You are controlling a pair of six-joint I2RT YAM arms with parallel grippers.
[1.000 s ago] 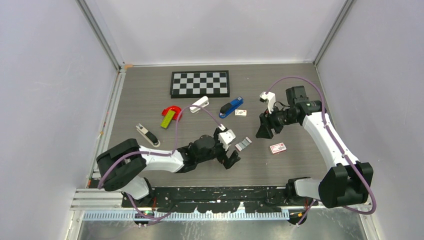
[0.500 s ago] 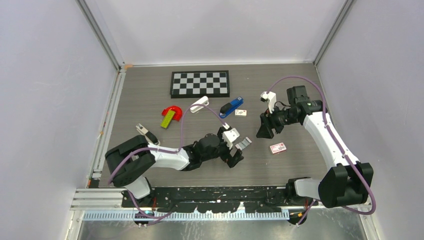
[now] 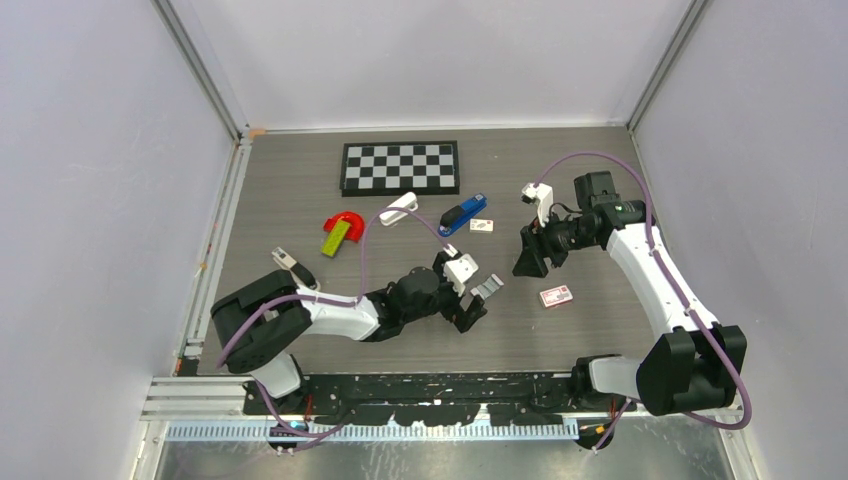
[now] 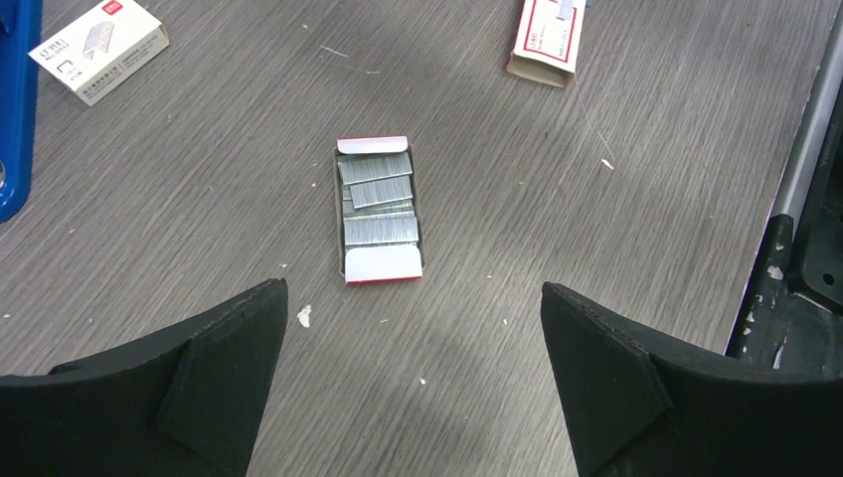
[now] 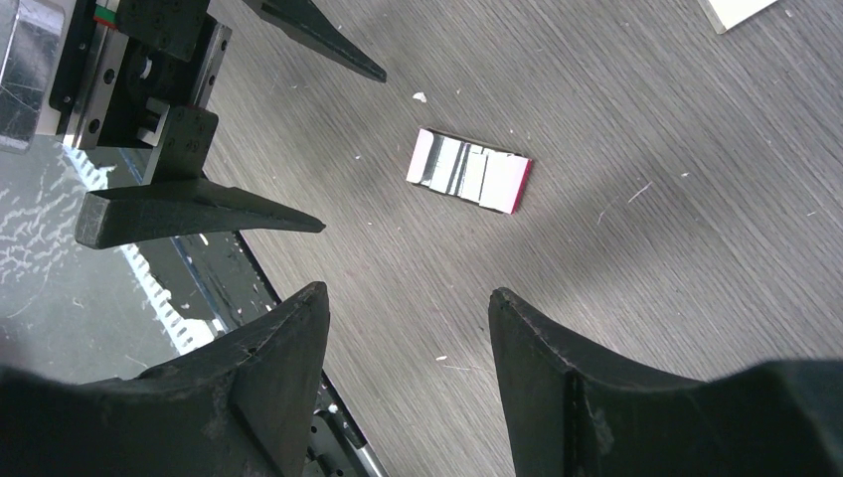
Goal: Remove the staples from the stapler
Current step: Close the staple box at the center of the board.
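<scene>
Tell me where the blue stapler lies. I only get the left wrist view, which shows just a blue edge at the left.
Observer: The stapler lies flat just in front of the checkerboard, and neither hand touches it.
Operator: Report the right hand.
Observer: The right hand hangs open and empty, to the right of the staple tray.
Operator: Name anything I might confuse with the stapler.
Observer: A white stapler lies just to the left of the blue one.
</scene>
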